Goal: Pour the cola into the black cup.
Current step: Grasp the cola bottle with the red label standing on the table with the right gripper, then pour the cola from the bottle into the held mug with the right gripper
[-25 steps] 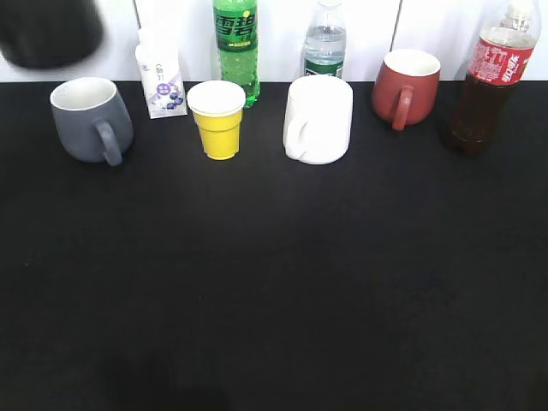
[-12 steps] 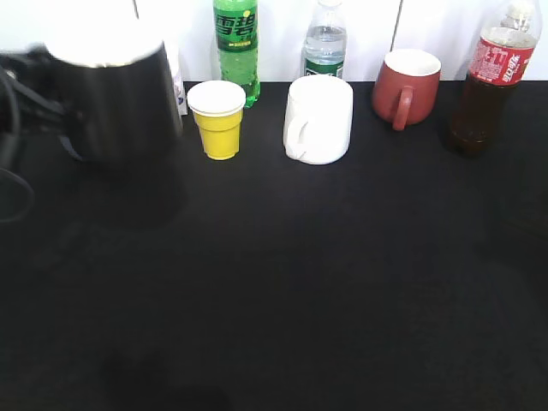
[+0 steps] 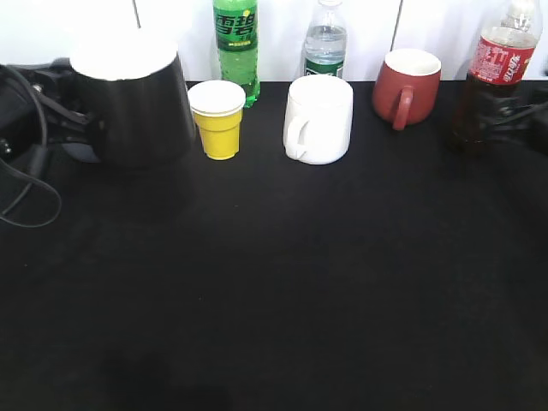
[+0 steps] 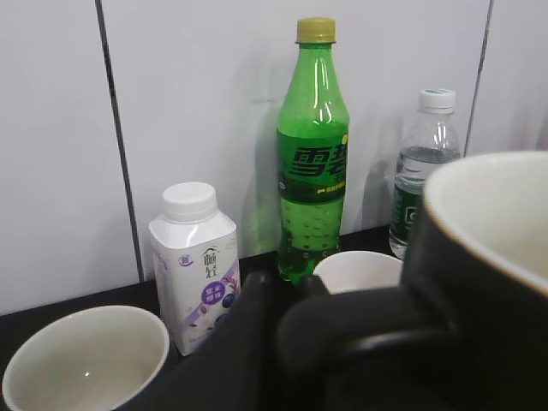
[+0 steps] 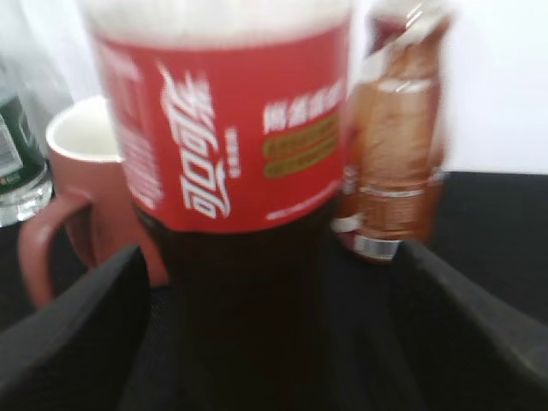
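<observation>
Holding the black cup point(image 3: 137, 103) by its handle in my left gripper point(image 3: 73, 116), far left of the exterior view, upright, white rim up; whether its base touches the table point(image 3: 274, 282) I cannot tell. The cup's right wall is just beside the yellow paper cup point(image 3: 217, 120). Back row along the wall: green soda bottle point(image 3: 236, 47), water bottle point(image 3: 326, 43), white mug point(image 3: 318, 120), dark red mug point(image 3: 404, 86). The cola point(image 3: 490, 81) stands at the far right edge, my right gripper point(image 3: 514, 116) reaching in around its lower body. The whole front of the black table is open room.

Left wrist view: my black fingers point(image 4: 248, 342) are closed on the black cup's point(image 4: 479, 282) loop handle, matte black outside, white inside. Grey mug point(image 4: 81, 360) lower left, near my finger. Behind: small milk carton point(image 4: 195, 261), green soda bottle point(image 4: 312, 163), yellow paper cup's white rim point(image 4: 357, 272), water bottle point(image 4: 425, 167), all close to the wall.

Right wrist view: the cola point(image 5: 231, 171) fills the frame, red label with white lettering, dark liquid below. My jaws stand wide, one finger point(image 5: 73, 334) on each side of the bottle, gaps showing, not clamped. Dark red mug point(image 5: 81, 188) just behind on the left, a blurred brown bottle point(image 5: 394, 145) behind on the right.
</observation>
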